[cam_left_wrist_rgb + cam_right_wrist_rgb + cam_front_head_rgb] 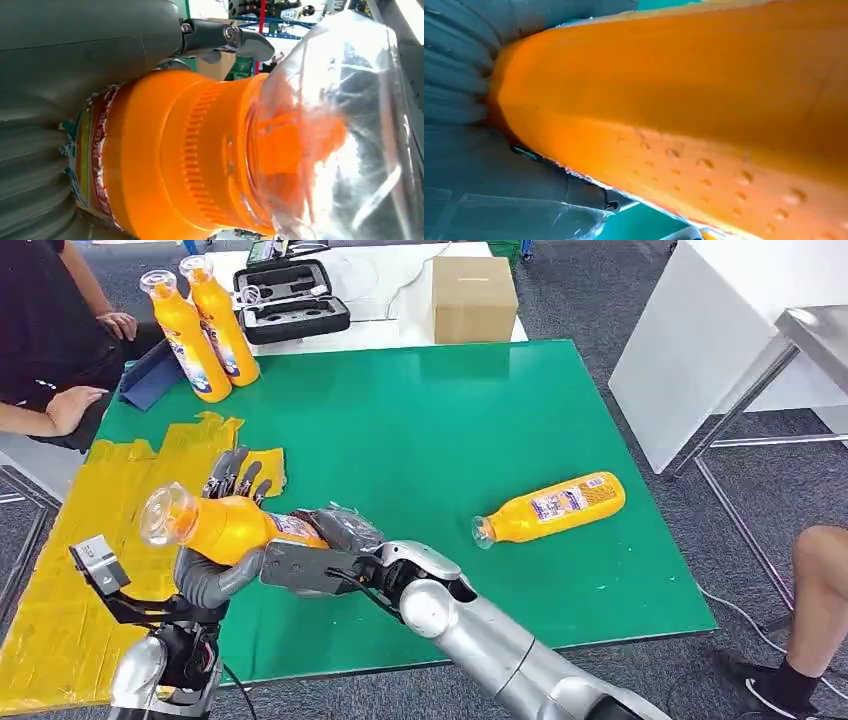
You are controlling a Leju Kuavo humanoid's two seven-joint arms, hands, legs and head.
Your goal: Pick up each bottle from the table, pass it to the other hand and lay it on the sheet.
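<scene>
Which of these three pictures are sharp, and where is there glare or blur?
Head view: evenly lit and sharp. Left wrist view: glare on the clear cap of the held bottle. Right wrist view: the bottle is too near, its far end soft.

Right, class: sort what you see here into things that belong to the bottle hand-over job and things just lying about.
Job:
held bottle, gripped by left hand and right hand
lying bottle on the green mat
two standing bottles
yellow sheet

Lying about:
cardboard box
open black case
blue folder
</scene>
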